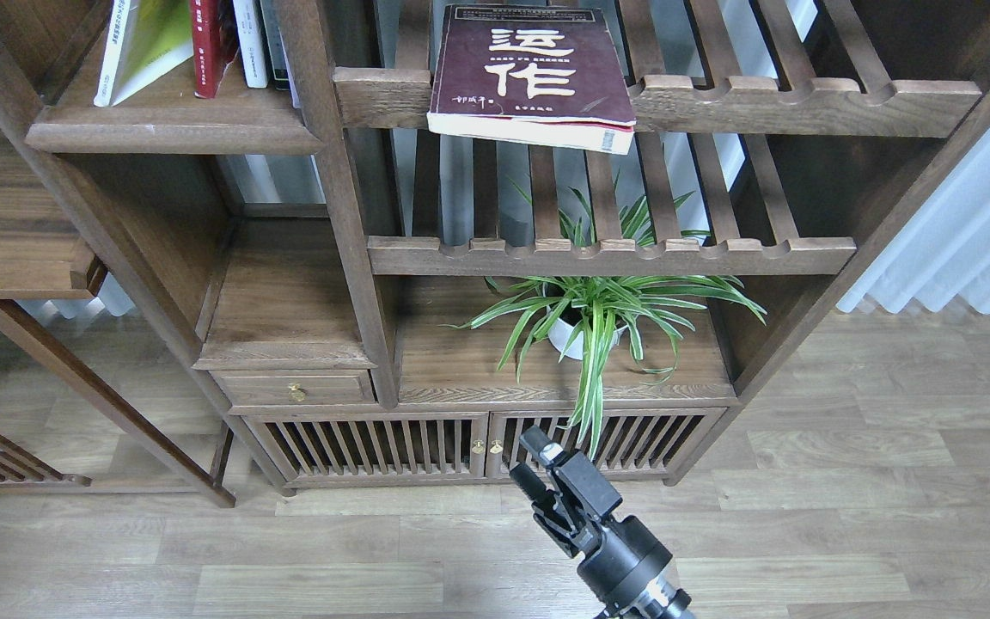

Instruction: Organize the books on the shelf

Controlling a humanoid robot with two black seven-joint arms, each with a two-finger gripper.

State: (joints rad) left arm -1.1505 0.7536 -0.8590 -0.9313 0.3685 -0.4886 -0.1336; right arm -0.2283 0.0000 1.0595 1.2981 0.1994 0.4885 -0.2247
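Nearest the camera, one black end effector (538,468) is seen low in the view, above the floor, fingers slightly apart and empty; it belongs to the right arm. Lying flat on the upper slatted rack (804,94) is the maroon book (529,73), overhanging the front rail. On the solid shelf (173,129), upper left, the yellow-green book (147,43) and red book (211,43) are stood. Below, a potted plant (598,314) is seen.

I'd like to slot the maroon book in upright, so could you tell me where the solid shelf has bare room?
On the solid shelf, bare board lies left of the yellow-green book and along the front lip. The right end is crowded: red book, white book and dark book against the post.
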